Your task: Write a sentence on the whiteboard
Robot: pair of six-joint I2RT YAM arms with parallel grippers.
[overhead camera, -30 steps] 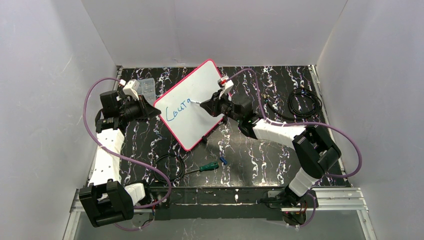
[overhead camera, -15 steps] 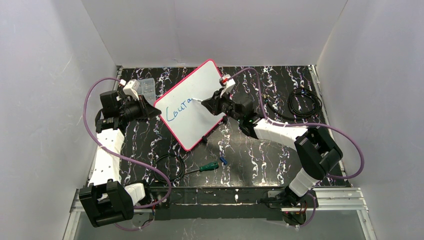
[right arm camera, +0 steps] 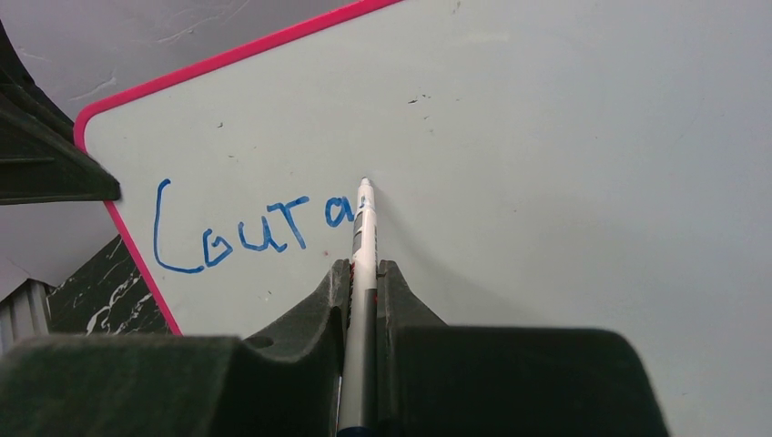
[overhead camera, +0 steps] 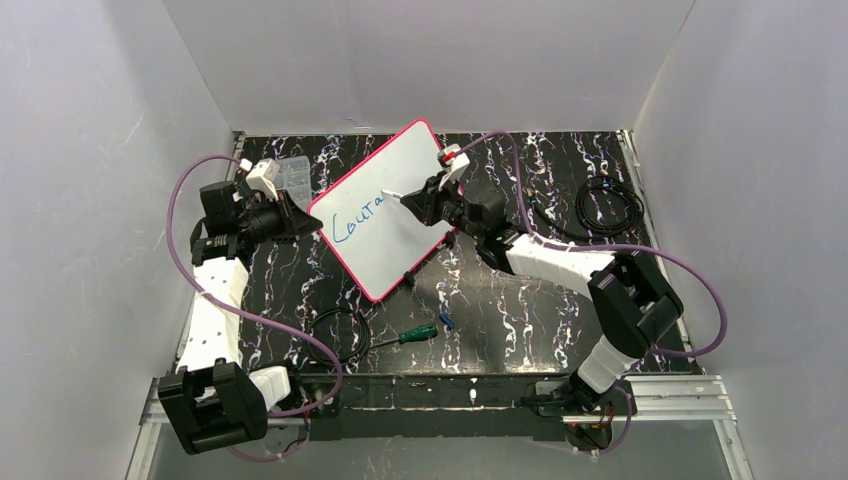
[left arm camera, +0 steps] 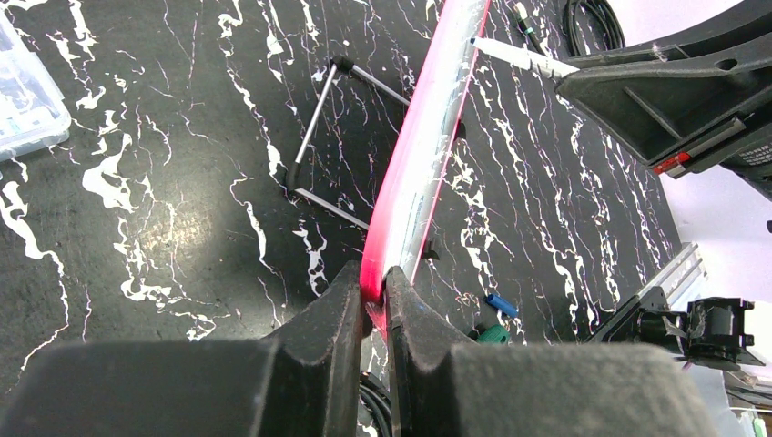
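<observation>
The whiteboard, white with a pink-red frame, stands tilted on the black marbled table. My left gripper is shut on its left edge. My right gripper is shut on a white and grey marker, whose tip touches the board face. The sentence reads "Couta" in blue in the right wrist view, and shows in the top view. The marker tip sits at the upper right of the last letter.
A clear compartment box lies at the back left. A green-handled screwdriver, a small blue cap and a black cable loop lie near the front. A coiled black cable lies at the right.
My right gripper has moved the marker up and a little to the right along the board, past the last letter. The left gripper and the board have not moved.
</observation>
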